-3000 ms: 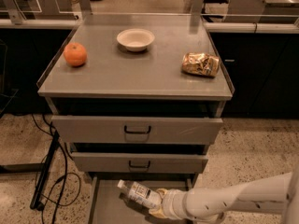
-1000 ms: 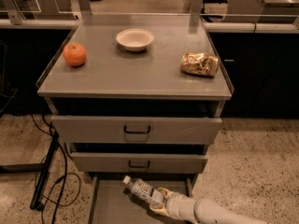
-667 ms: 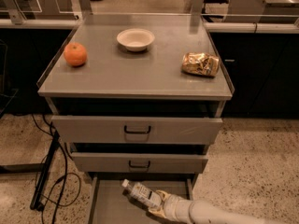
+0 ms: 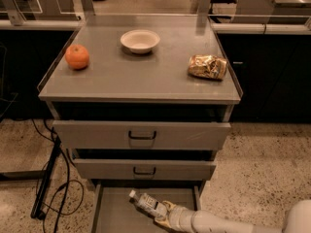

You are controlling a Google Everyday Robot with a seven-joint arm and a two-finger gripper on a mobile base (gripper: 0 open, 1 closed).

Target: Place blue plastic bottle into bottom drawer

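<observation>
Grey metal made up the table (image 4: 146,84). On top of it an orange (image 4: 77,56) sat near the left edge, a pale bowl (image 4: 140,40) towards the far edge, and a golden foil bag (image 4: 207,66) close to the right edge. Below the near edge, two upper drawer fronts (image 4: 141,135) stood slightly out, and the bottom drawer (image 4: 114,211) was pulled out furthest, with its flat floor bare on the left.

The blue plastic bottle (image 4: 147,204) lay within the drawer's outline, about mid-width. Its long axis ran diagonally, with the white cap pointing up and left towards the drawer's back and the base down and right. Whether it touched the floor or hung just above it could not be told.

The claw (image 4: 165,215) was at the bottle's lower right, clenched around the base end, so the bottle reached away from it to the upper left. The pale arm (image 4: 228,223) came in from the lower right corner. The bottle already seemed to be over its target, so the next move was probably to lower it and let go.
</observation>
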